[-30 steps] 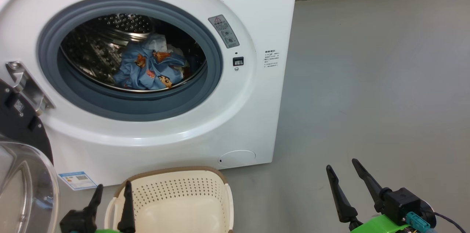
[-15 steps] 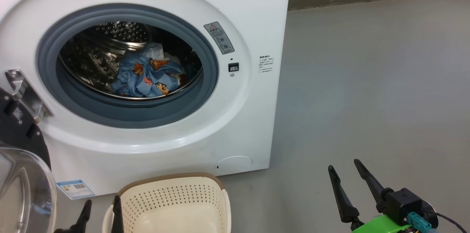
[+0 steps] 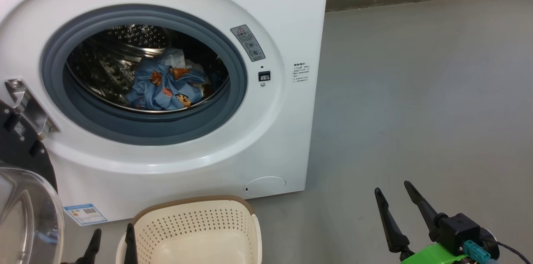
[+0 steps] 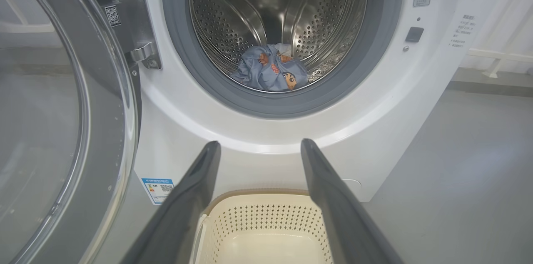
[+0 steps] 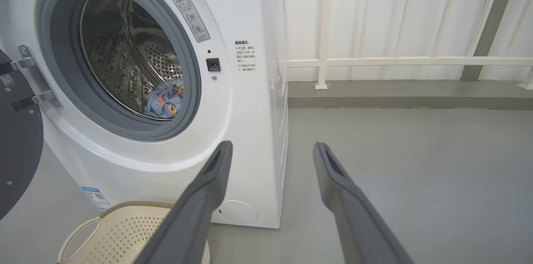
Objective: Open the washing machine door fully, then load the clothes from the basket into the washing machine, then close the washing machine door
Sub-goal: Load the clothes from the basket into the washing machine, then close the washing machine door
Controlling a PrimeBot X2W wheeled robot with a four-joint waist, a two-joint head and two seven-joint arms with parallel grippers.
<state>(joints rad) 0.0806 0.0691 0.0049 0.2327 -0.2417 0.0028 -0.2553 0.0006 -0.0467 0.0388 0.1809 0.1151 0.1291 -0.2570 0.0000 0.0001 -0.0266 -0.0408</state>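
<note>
The white washing machine (image 3: 287,14) (image 4: 175,139) (image 5: 250,101) stands with its door (image 3: 25,197) (image 4: 62,110) (image 5: 16,143) swung open to the left. The blue cartoon-print clothes (image 3: 166,85) (image 4: 270,70) (image 5: 164,103) lie as a bundle low in the steel drum. In front of the machine on the floor sits the cream basket (image 3: 195,235) (image 4: 266,235) (image 5: 120,230), and nothing lies in the part of it I see. My left gripper (image 3: 112,239) (image 4: 260,147) hovers open at the basket's left rim. My right gripper (image 3: 393,191) (image 5: 272,149) is open over bare floor to the right.
Grey floor (image 3: 416,89) stretches to the right of the machine. A white railing (image 5: 395,62) runs along a low kerb behind it. The open door's glass bowl bulges out at the lower left, close to my left gripper.
The camera view shifted, so the machine sits slightly lower and further left. My left gripper has sunk towards the bottom edge. The right gripper, the clothes and the basket are as before.
</note>
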